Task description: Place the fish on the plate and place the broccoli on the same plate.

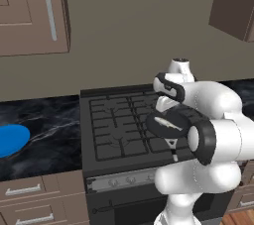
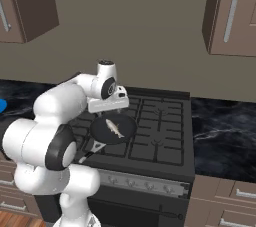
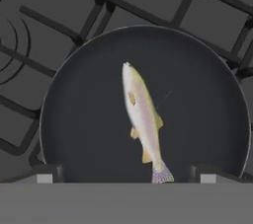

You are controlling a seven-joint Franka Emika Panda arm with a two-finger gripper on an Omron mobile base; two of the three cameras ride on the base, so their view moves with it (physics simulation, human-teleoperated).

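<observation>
The fish (image 3: pixel 142 119), slim and silvery, lies in the middle of a black frying pan (image 3: pixel 197 94) on the stove. My gripper (image 3: pixel 131 176) hangs open straight above it, one fingertip on each side of the tail end, not touching. From the base views the fish (image 1: pixel 167 124) (image 2: pixel 115 128) shows in the pan (image 2: pixel 100 130) just under the gripper (image 2: pixel 109 111). The blue plate (image 1: pixel 10 140) rests flat on the dark counter far to the left of the stove. The broccoli is out of view.
The pan sits on the middle grates of a black gas stove (image 1: pixel 114 125). Dark marble counter runs on both sides (image 1: pixel 54 135) (image 2: pixel 225 131). Brown wall cabinets (image 1: pixel 30 11) hang above, drawers below the counter.
</observation>
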